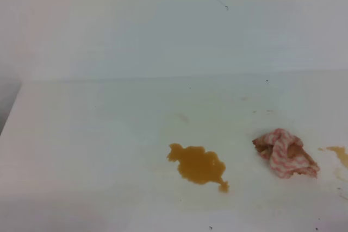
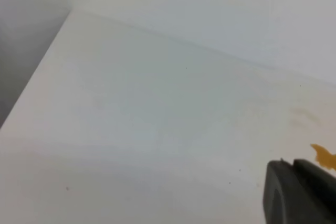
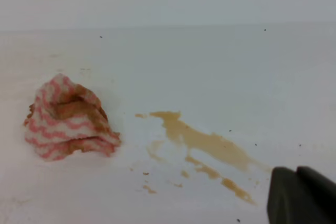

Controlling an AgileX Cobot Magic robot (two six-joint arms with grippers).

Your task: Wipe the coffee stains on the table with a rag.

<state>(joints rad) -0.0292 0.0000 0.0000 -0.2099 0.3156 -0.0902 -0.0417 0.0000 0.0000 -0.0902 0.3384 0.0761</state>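
Observation:
The rag (image 1: 285, 153), pink-and-white striped with brown patches, lies crumpled on the white table (image 1: 109, 134) at the right. The biggest of the coffee stains (image 1: 198, 165) spreads left of it, near the table's middle. A smaller stain (image 1: 340, 153) lies at the right edge. The right wrist view shows the rag (image 3: 65, 119) at the left and a streaked stain (image 3: 205, 142) beside it. My right gripper (image 3: 296, 170) sits shut at the lower right, off both. My left gripper (image 2: 293, 163) also looks shut and empty, with a bit of stain (image 2: 324, 156) just beyond it. Neither gripper shows in the exterior high view.
A white wall (image 1: 163, 25) rises behind the table, meeting it along a straight back edge. The table's left edge (image 1: 12, 107) drops off into a grey gap. A few tiny dark specks dot the surface.

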